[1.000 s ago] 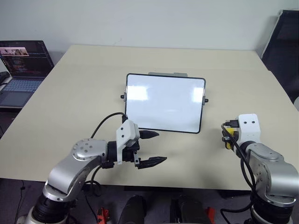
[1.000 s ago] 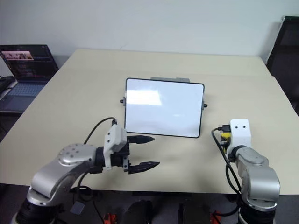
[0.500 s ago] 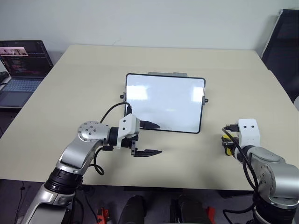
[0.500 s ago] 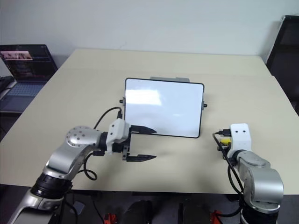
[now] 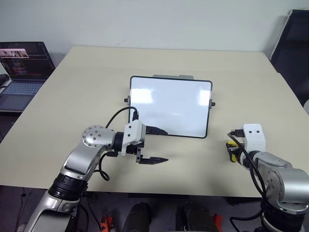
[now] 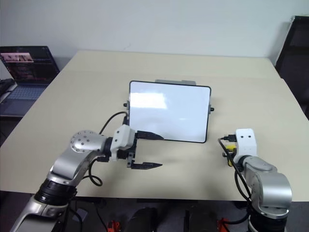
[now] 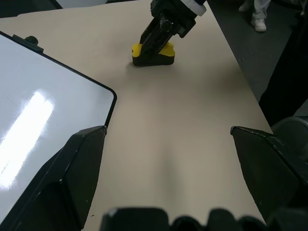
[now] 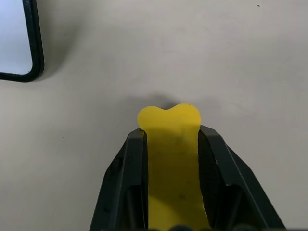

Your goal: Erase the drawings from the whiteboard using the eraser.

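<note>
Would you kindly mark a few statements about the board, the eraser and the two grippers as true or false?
1. The right gripper is shut on the eraser. True.
2. The eraser is pressed against the whiteboard. False: it sits over the table, off the board's right side.
3. The left gripper is open. True.
4. The left gripper holds the eraser. False: nothing sits between its fingers.
5. The whiteboard's face looks clean, with no blue strokes visible. True.
6. A laptop stands on the table beside the board. False: it sits beyond the table's left edge.
</note>
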